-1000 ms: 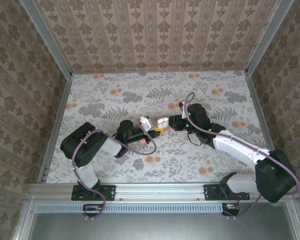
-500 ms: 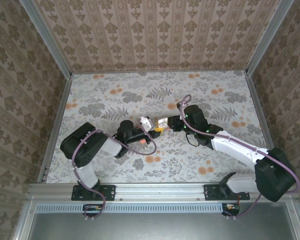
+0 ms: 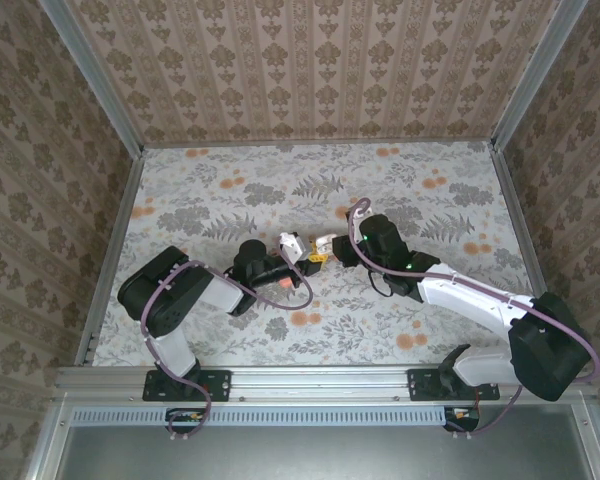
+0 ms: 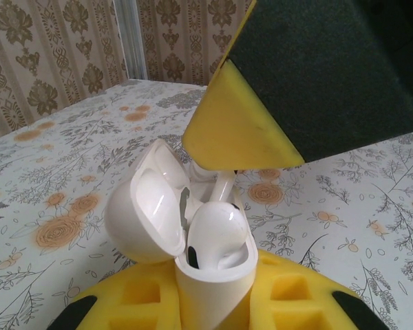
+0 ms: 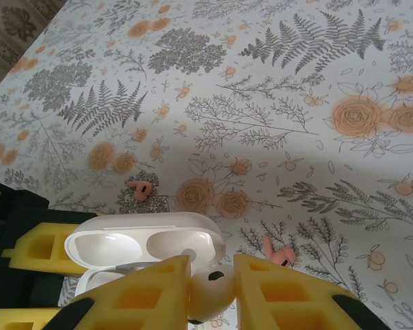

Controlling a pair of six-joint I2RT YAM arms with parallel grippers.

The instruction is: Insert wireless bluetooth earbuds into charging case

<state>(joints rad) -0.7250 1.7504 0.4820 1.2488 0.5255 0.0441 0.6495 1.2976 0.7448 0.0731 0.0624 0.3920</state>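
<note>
The charging case (image 4: 213, 275) is white and glossy, not coral. It stands upright between the yellow pads of my left gripper (image 4: 210, 306), which is shut on it, with the lid (image 4: 141, 216) swung open to the left. One white earbud (image 4: 217, 234) sits in the near slot. My right gripper (image 5: 210, 292) is shut on a second white earbud (image 5: 208, 294) just over the open case (image 5: 141, 244). Its stem (image 4: 224, 184) reaches down behind the seated earbud. From above, the case (image 3: 289, 243) and both grippers, left (image 3: 298, 256) and right (image 3: 325, 243), meet at mid-table.
Two small pink-coral pieces lie on the flowered table, one (image 5: 141, 189) beyond the case lid and one (image 5: 279, 253) right of my right fingers. Patterned walls and metal rails (image 3: 110, 240) enclose the table. The right gripper's pad (image 4: 241, 130) hangs close above the case.
My right arm has shifted left, bringing its gripper and the earbud closer over the case. The left arm and the case have stayed still.
</note>
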